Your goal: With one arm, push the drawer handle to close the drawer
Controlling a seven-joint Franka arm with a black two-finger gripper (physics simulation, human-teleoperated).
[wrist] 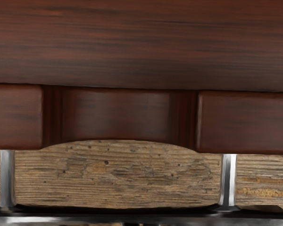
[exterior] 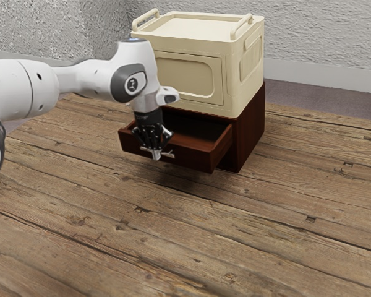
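Note:
The dark red-brown drawer stands pulled out of its cabinet, its inside showing from above. My gripper points down at the drawer's front, its fingers together at the middle of the silver handle. Whether the tips touch the bar cannot be told. From the hand, the drawer's front edge has a curved recess in its middle, and the handle runs along the lower edge on two metal posts.
A cream box with two raised side handles rests on top of the cabinet. Wooden planks stretch out in front and around. A textured wall rises behind.

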